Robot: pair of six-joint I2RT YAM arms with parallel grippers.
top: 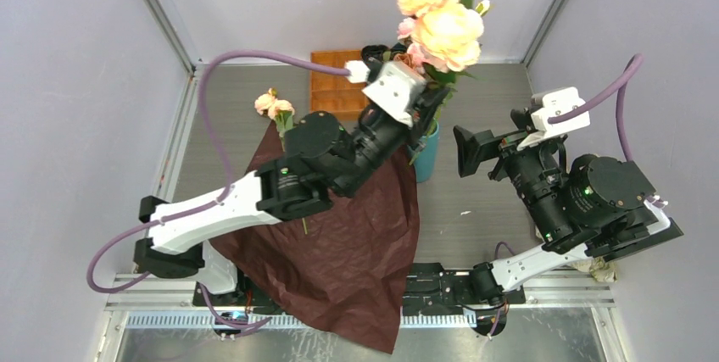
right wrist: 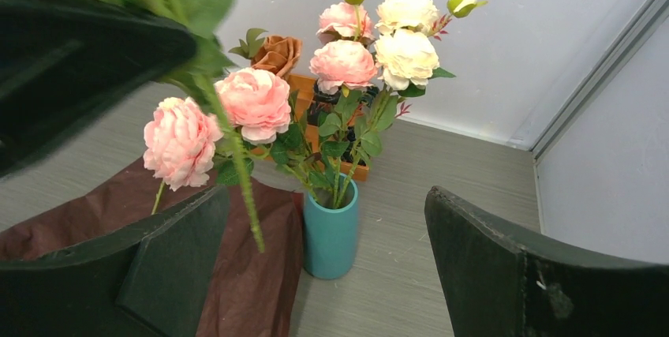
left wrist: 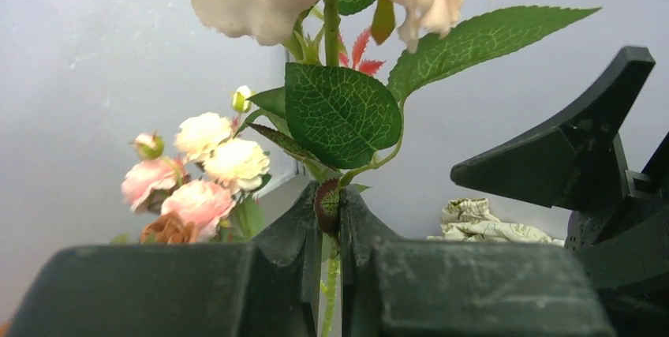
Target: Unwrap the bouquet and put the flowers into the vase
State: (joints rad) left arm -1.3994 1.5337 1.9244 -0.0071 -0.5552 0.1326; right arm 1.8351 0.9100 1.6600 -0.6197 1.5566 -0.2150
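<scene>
My left gripper (top: 431, 104) (left wrist: 331, 219) is shut on the green stem (left wrist: 329, 282) of a flower branch with big peach roses (top: 441, 14) and broad leaves (left wrist: 341, 114). In the right wrist view that stem (right wrist: 237, 163) hangs in the air just left of the vase's mouth, its cut end over the paper. The teal vase (right wrist: 330, 230) (top: 426, 158) stands upright and holds several pink and cream roses (right wrist: 371, 53). The maroon wrapping paper (top: 339, 235) lies spread open on the table. My right gripper (top: 471, 152) (right wrist: 323, 195) is open and empty, right of the vase.
An orange compartment tray (top: 333, 84) sits behind the vase at the back wall. A small pink rose branch (top: 275, 106) rests at the paper's far-left corner. A crumpled beige cloth (left wrist: 481, 222) lies near the right arm. Enclosure walls close in on both sides.
</scene>
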